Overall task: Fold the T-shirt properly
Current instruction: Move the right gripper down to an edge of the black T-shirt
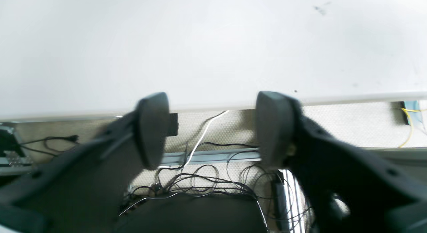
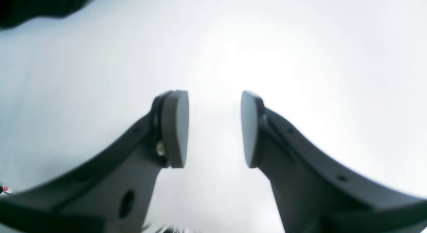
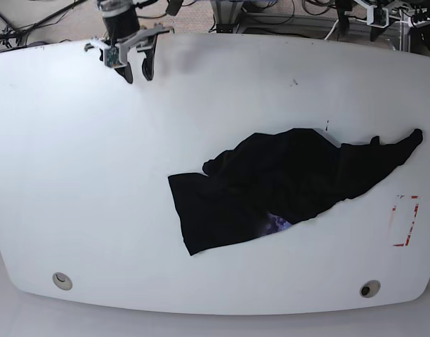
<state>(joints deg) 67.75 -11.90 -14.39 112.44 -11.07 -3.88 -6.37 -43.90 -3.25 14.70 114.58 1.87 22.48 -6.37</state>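
1. T-shirt (image 3: 285, 186) – crumpled on the table (image 3: 74, 175), right of centre; soft, light, limp.
2. Left gripper (image 1: 213, 129) – wide apart, empty, at the table edge.
3. Right gripper (image 2: 214, 128) – parted, empty, well apart from the cloth.
4. Best hold, by judgement: hem corners or shoulders.

Both grippers are dark grey: the left gripper (image 1: 213, 129) and right gripper (image 2: 214, 129) have curved arms with small round holes, ending in flat oval pads (image 2: 176, 128)
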